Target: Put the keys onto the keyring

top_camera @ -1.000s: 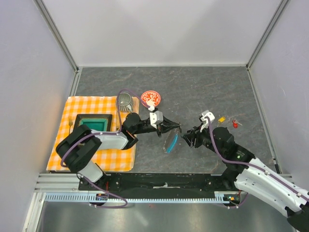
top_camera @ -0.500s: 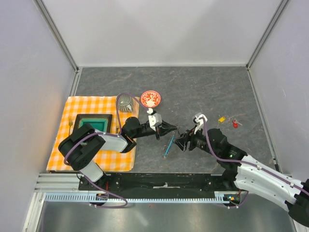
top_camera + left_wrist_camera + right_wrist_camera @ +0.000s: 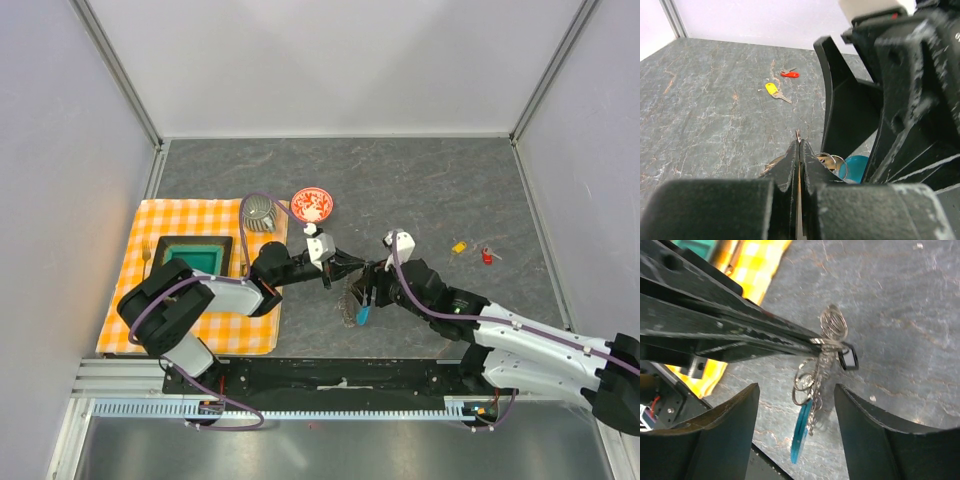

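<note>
My left gripper (image 3: 366, 266) is shut on a ring of the keyring (image 3: 832, 324) and holds it above the table. Its shut tips show in the left wrist view (image 3: 799, 143). Small rings, thin metal pieces and the blue tag (image 3: 801, 433) hang below; the tag also shows from above (image 3: 363, 315). The black tip of my left gripper's fingers shows beside the rings. My right gripper (image 3: 796, 390) is open, its fingers on either side of the hanging bunch without touching it. The yellow key (image 3: 458, 246) and red key (image 3: 487, 256) lie loose on the table to the right.
A red bowl (image 3: 312, 204) and a ribbed metal cup (image 3: 259, 212) stand behind the left arm. An orange checked cloth (image 3: 170, 225) with a green tray (image 3: 188, 254) lies at the left. Walls enclose the grey table.
My right gripper has moved left, from beside the keyring to around the hanging bunch. The blue tag has swung to hang straight down. The left gripper has stayed nearly still.
</note>
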Robot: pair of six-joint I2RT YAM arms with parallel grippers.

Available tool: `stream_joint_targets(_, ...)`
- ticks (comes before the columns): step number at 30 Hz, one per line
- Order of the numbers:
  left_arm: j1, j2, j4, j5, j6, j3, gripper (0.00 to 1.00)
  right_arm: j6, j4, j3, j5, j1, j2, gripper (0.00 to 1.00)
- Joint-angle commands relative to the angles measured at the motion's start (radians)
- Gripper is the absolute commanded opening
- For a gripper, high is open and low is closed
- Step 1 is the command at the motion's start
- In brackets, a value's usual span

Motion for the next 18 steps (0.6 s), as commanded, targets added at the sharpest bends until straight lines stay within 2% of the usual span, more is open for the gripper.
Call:
stream_joint_targets(1, -0.005, -0.049, 0.042, -0.019, 0.016, 0.029, 0.02, 0.013, -0.05, 0.054, 0.086, 0.034, 0.027, 0.65)
stream_joint_targets(2, -0.005, -0.053, 0.042, -0.021, 0.014, 0.029, 0.02, 0.0, -0.051, 0.052, 0.086, 0.039, 0.03, 0.61)
stream_joint_targets(3, -0.003, -0.058, 0.044, -0.021, 0.013, 0.03, 0.02, -0.009, -0.047, 0.051, 0.086, 0.04, 0.032, 0.49)
stream_joint_targets(4, -0.003, -0.059, 0.047, -0.021, 0.01, 0.03, 0.02, -0.018, -0.044, 0.049, 0.085, 0.043, 0.033, 0.43)
stream_joint_targets(5, -0.003, -0.062, 0.057, -0.021, 0.002, 0.027, 0.02, -0.047, -0.042, 0.051, 0.085, 0.043, 0.032, 0.3)
stream_joint_targets(7, -0.003, -0.067, 0.079, -0.025, -0.006, 0.021, 0.02, -0.085, -0.051, 0.057, 0.099, 0.045, 0.029, 0.14)
stream_joint_targets(8, -0.005, -0.07, 0.099, -0.03, -0.012, 0.01, 0.02, -0.107, -0.062, 0.063, 0.111, 0.045, 0.023, 0.0)
stream_joint_targets(14, -0.003, -0.03, 0.215, -0.053, -0.075, -0.043, 0.02, -0.303, -0.163, 0.132, 0.204, 0.048, 0.023, 0.0)
stream_joint_targets(18, -0.003, 0.033, 0.388, -0.062, -0.132, -0.091, 0.02, -0.366, -0.212, 0.16, 0.255, 0.071, 0.033, 0.0)
